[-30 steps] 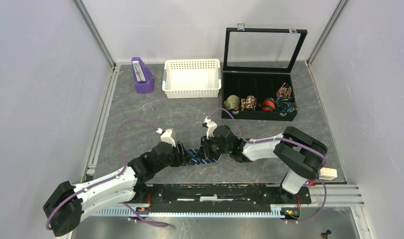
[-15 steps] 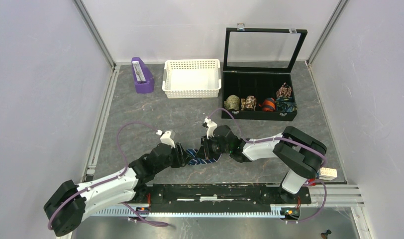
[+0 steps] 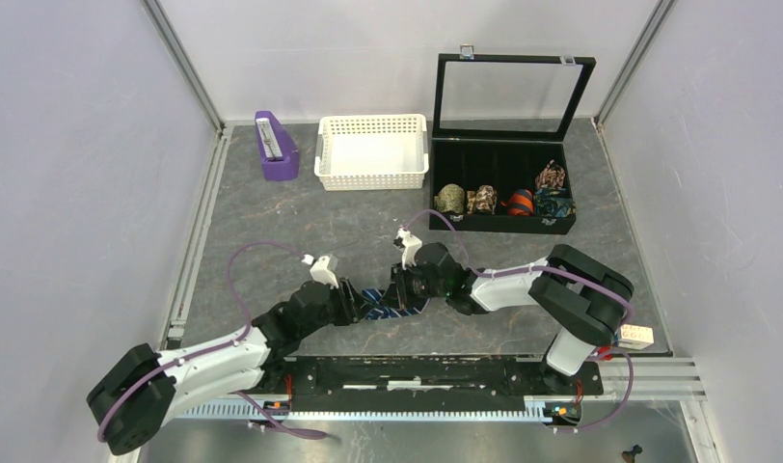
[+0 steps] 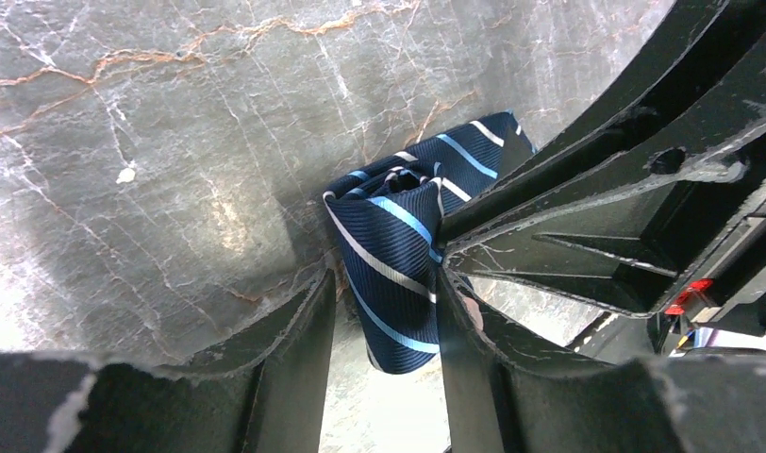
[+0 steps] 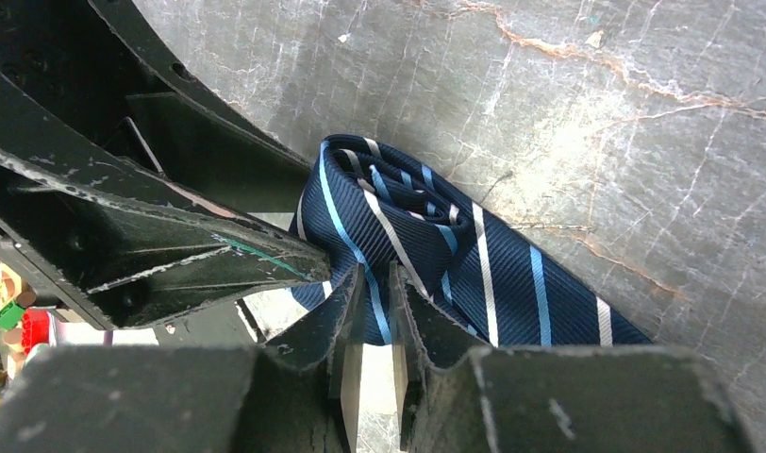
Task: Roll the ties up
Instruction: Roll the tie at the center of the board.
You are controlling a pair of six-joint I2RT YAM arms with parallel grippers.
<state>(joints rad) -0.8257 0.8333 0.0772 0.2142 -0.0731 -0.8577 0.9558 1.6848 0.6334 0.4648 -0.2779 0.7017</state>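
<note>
At the near edge of the grey marbled table (image 3: 301, 222), the 2 arms reach inward and meet over the necktie (image 3: 386, 309), which lies just ahead of the mounting rail, about midway between them. The left gripper (image 3: 354, 301) stands roughly half apart and straddles the rolled end of the tie (image 4: 389, 274). In the left wrist view the navy coil with its thin light-blue and white stripes fills the gap, with both fingers (image 4: 455, 321) against its sides. The right gripper (image 3: 395, 294) comes in from the opposite side with its jaws almost together. In the right wrist view its 2 fingertips (image 5: 346, 302) pinch a fold of the fabric (image 5: 426, 245) at the edge of the coil, while the unrolled part runs flat on the table toward the lower right. The 2 claws sit just beside each other, each showing in the other's wrist view. Well beyond them, at the back of the table, stand a purple holder (image 3: 275, 147), a white slotted basket (image 3: 371, 151) and a black case (image 3: 503, 224) with its lid raised, holding 4 patterned rolls (image 3: 481, 201) in its front row.
</note>
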